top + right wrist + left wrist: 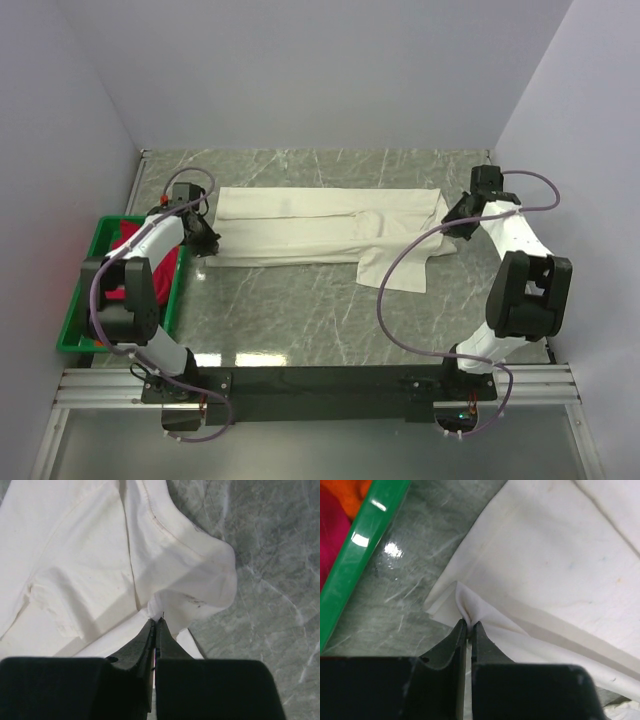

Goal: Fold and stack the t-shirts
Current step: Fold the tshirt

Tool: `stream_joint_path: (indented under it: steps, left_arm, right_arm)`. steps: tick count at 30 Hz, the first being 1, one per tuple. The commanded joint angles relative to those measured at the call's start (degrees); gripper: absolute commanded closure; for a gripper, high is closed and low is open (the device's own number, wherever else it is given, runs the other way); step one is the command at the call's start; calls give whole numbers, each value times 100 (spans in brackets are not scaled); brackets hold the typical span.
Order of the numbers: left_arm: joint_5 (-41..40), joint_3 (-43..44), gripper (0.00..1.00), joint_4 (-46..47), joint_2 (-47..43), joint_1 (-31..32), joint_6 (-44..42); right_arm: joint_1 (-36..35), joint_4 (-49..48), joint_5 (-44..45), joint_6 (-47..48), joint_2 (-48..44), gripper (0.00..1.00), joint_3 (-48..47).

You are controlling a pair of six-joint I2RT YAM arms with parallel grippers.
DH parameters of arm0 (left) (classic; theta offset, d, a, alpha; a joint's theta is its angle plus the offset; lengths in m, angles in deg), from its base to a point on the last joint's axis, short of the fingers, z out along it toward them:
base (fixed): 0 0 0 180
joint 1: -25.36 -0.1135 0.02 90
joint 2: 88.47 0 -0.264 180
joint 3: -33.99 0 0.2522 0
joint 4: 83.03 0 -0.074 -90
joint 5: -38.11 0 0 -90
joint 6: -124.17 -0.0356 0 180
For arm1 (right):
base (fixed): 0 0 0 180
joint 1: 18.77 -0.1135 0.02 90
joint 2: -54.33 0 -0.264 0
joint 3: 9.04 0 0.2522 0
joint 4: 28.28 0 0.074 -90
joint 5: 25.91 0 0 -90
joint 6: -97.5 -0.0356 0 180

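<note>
Cream shirt half folded, an end pinched in each gripper.
The cream shirt [330,225] lies as a long band across the middle of the table [300,310], with one flap spilling toward the near side at the right. The left gripper [469,625] is closed tight on a cloth corner at the left end, near the crate [365,545]. The right gripper [156,622] is pinched on a fold at the right end. I judge the lengthwise fold made and the crosswise folds not yet done. The pink shirt [330,535] and orange shirt [350,490] lie bunched in the crate, and nothing is stacked.
</note>
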Motion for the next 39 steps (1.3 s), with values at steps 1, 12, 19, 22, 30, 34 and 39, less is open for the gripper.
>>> stream_joint_path:
  steps: [1, 12, 19, 22, 30, 34, 39]
  left_arm:
    - [-48, 260, 99, 297, 123, -47, -80]
    - [-154, 630, 99, 508, 624, -47, -352]
    - [-251, 630, 99, 640, 721, -47, -317]
    - [-268, 543, 99, 667, 818, -47, -291]
    - [-383, 472, 98, 789, 871, -47, -221]
    - [-374, 463, 97, 842, 967, -47, -212]
    - [-383, 428, 93, 921, 985, -47, -212]
  right_arm:
    - [45, -74, 63, 85, 198, 100, -298]
    - [45, -276, 80, 111, 621, 100, -360]
    - [45, -356, 63, 120, 796, 100, -456]
    - [45, -391, 63, 129, 902, 100, -492]
    - [37, -567, 98, 146, 1043, 98, -492]
    - [45, -698, 28, 155, 1078, 96, -457]
    - [54, -839, 45, 164, 1130, 95, -360]
